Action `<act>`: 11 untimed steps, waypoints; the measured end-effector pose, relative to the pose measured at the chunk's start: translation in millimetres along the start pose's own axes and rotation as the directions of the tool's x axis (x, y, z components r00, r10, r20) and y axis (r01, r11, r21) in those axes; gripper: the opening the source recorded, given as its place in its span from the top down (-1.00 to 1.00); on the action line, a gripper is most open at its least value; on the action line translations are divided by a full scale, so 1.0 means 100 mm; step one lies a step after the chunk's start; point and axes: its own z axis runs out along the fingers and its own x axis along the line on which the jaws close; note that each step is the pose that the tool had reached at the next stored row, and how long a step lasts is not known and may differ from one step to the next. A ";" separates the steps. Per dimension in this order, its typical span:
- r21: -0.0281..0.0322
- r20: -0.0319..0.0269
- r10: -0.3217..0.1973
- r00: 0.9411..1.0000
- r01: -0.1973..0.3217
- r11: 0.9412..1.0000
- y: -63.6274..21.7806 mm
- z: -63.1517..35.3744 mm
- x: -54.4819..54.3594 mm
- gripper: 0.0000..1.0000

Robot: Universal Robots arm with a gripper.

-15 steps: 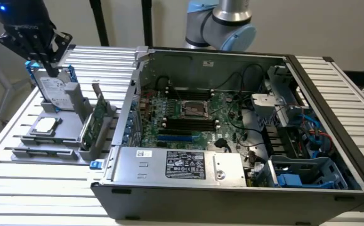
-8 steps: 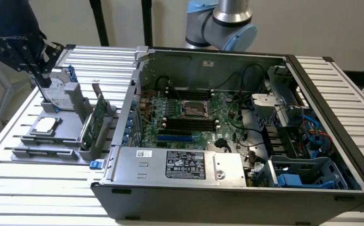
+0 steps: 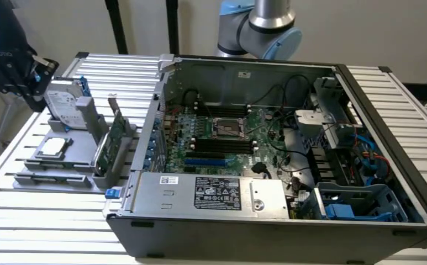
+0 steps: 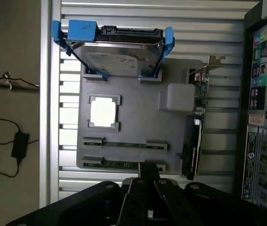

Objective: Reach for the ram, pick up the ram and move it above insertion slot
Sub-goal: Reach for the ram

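From the exterior view, the robot arm (image 3: 261,25) stands behind the open computer case (image 3: 221,221). A grey tray (image 3: 77,146) sits beside the case, on the exterior view's left.

In the wrist view, the gripper (image 4: 148,168) hangs over the tray's edge. It looks pinched together with nothing in it. The ram (image 4: 124,165) sits in the tray, well below the gripper.

surface: slatted metal table (image 3: 43,221) | directly on it: open computer case (image 3: 272,243) | grey parts holder (image 3: 77,142) just beside the case, toward the exterior view's left, flat on the slats
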 end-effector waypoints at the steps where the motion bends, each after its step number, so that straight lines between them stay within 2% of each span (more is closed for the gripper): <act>1: 0.000 0.000 0.000 1.000 0.000 1.000 -0.022 0.001 0.02 0.79; 7: 0.004 -0.001 0.000 1.000 0.000 1.000 -0.173 0.002 0.11 0.79; 11: 0.005 -0.001 0.000 1.000 0.000 1.000 -0.283 -0.002 0.12 0.79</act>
